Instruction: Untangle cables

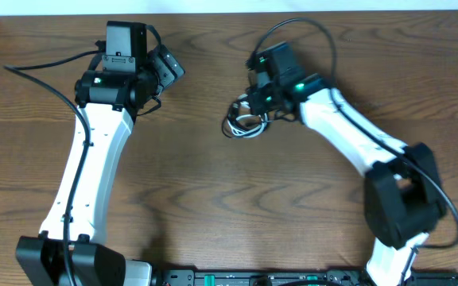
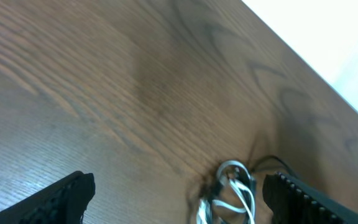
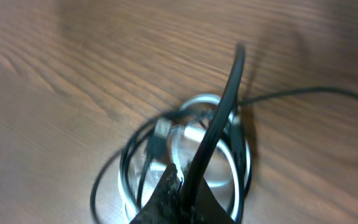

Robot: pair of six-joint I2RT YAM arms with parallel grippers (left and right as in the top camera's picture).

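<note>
The left gripper (image 2: 179, 185) hung released, ribbed black fingers (image 2: 67, 196) wide apart above the grained brown wooden table (image 1: 213, 199). At its four o'clock, the right gripper (image 3: 174, 196) pinched the thin black cord (image 3: 232, 74), which rose from a round coil shared with the glossy white cord (image 3: 201, 99). Only the right wrist view showed the pinch.

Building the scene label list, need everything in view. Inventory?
table: 1, brown wood, under everything
black cable: 1, black, centre coil, one strand lifted
white cable: 1, white, same coil
arm wires: 2 seen, black, looping off the arms
arms: 2, white and black, left and right sides
left tool: 1, black, open, apart from the coil
right tool: 1, black, shut on the black cable
</note>
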